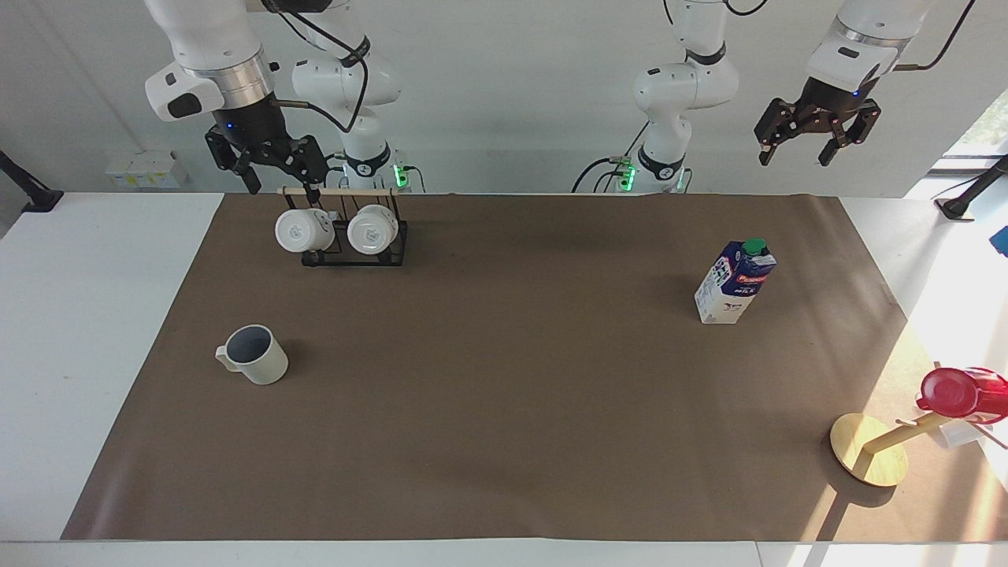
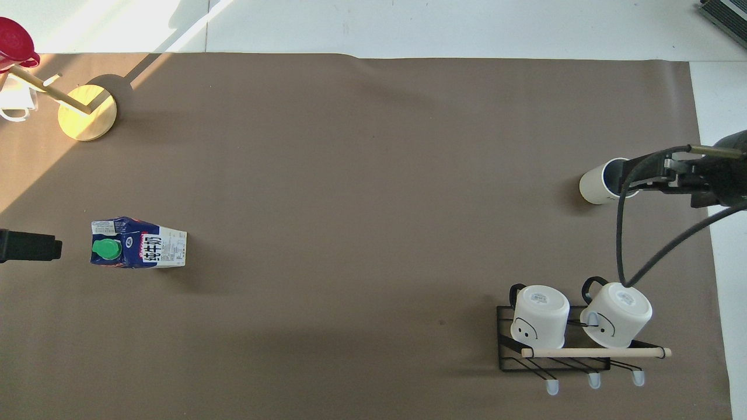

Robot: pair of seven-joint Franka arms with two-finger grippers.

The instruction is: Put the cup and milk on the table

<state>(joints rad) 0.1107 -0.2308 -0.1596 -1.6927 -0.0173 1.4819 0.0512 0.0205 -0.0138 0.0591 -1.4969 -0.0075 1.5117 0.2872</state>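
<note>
The cream cup (image 1: 253, 356) stands upright on the brown mat of the table (image 1: 504, 409) toward the right arm's end, farther from the robots than the mug rack. In the overhead view the cup (image 2: 595, 184) is partly covered by my right arm. The milk carton (image 1: 734, 282) stands upright on the mat (image 2: 373, 175) toward the left arm's end; its green cap shows in the overhead view (image 2: 138, 243). My right gripper (image 1: 277, 179) is open and empty, raised over the cup; it also shows in the overhead view (image 2: 642, 175). My left gripper (image 1: 797, 153) is open and empty, high over the mat near the milk, and its tip shows in the overhead view (image 2: 35, 246).
A black wire rack (image 1: 354, 256) with a wooden bar holds two white mugs near the right arm's base; it also shows in the overhead view (image 2: 508, 356). A wooden mug tree (image 1: 866, 449) carrying a glossy red cup (image 1: 961, 392) stands at the mat's corner, farther from the robots than the milk.
</note>
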